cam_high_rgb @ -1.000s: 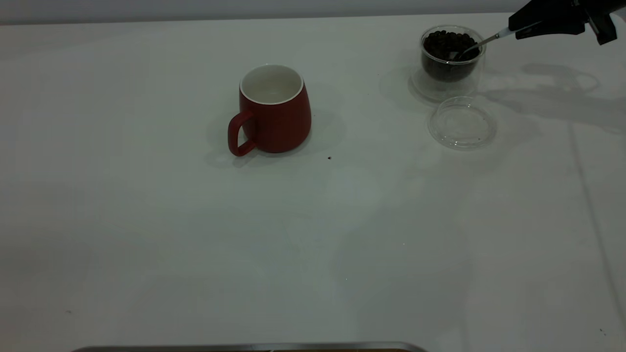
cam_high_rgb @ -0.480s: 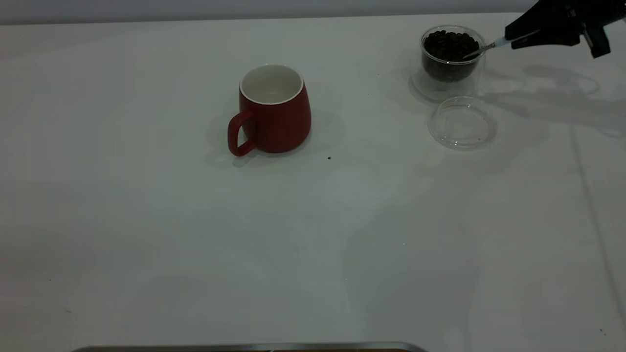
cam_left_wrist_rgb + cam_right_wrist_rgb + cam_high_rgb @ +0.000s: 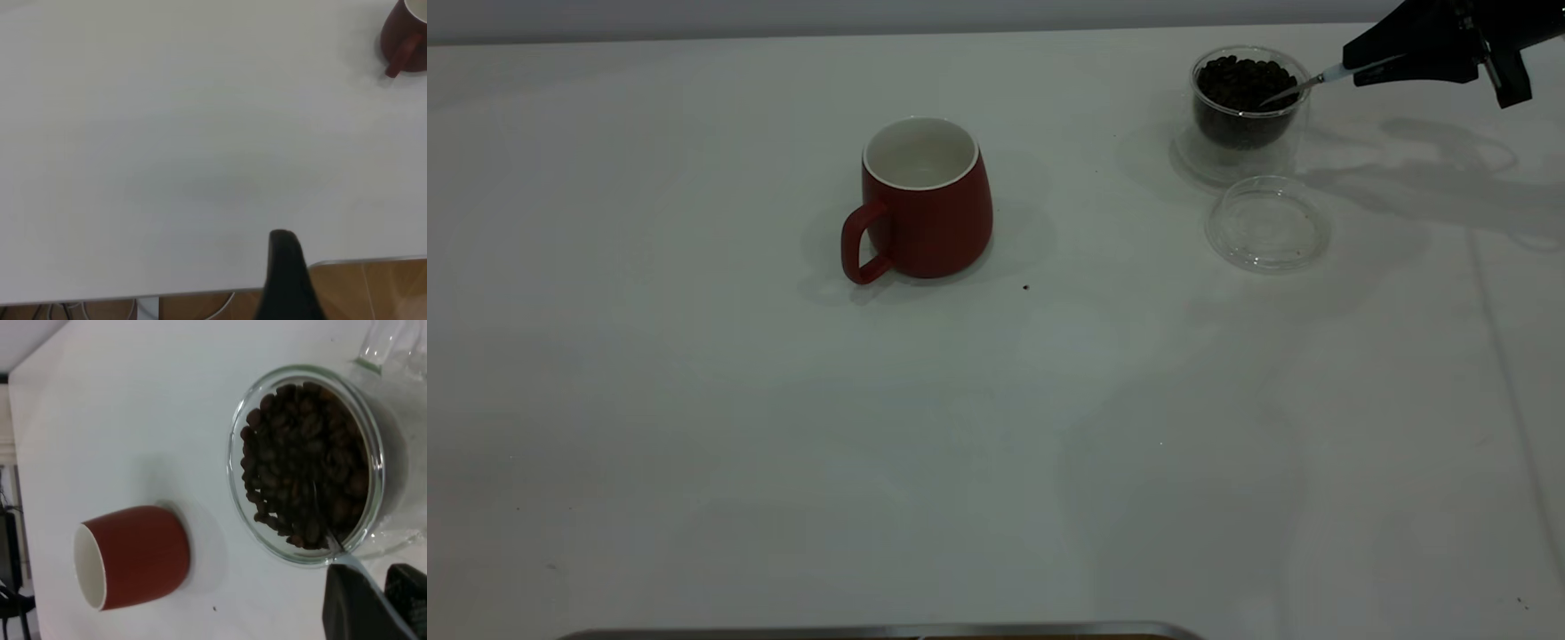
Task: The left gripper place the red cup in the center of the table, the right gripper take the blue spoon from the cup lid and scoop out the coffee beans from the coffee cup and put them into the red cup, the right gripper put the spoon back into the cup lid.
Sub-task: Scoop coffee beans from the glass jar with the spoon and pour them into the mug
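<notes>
- The right gripper [image 3: 1356,69] grasps the spoon [image 3: 1303,84], its bowl over the beans [image 3: 1240,80] in the glass cup [image 3: 1245,111].
- The red cup [image 3: 925,204] stands mid-table [image 3: 783,427].
- Left gripper [image 3: 287,280]: grip state cannot be told.

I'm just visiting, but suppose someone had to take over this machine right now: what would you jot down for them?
Right gripper: shut on the blue spoon, whose bowl sits in the coffee beans inside the coffee cup, far right of the table.
Left gripper: parked near the table edge, away from the work.
Red cup: upright mid-table, inside looks empty.
Cup lid: empty, just in front of the coffee cup.
Done: cup placed, spoon picked up.
Left: lift a scoop, tip it into the red cup, return the spoon to the lid.
</notes>
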Action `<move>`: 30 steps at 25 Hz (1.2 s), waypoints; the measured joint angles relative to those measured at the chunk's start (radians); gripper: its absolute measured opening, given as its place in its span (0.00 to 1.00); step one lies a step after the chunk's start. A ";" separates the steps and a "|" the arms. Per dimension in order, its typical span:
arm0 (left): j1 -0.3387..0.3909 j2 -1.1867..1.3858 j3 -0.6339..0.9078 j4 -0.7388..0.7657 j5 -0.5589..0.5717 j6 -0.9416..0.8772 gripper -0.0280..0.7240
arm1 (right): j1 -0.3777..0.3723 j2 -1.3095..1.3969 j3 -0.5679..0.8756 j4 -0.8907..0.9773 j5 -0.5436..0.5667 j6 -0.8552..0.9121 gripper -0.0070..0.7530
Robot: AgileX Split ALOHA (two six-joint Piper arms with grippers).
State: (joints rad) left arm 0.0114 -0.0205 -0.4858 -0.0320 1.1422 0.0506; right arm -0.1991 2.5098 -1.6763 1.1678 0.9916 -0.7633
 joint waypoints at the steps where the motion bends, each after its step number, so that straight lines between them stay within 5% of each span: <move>1: 0.000 0.000 0.000 0.000 0.000 0.000 0.82 | -0.003 0.000 0.000 0.001 0.002 0.000 0.14; 30: 0.000 0.000 0.000 0.000 0.000 0.004 0.82 | -0.082 0.000 0.000 0.078 0.106 -0.038 0.14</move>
State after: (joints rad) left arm 0.0114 -0.0205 -0.4858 -0.0320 1.1422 0.0543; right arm -0.2815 2.5098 -1.6763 1.2456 1.0973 -0.8016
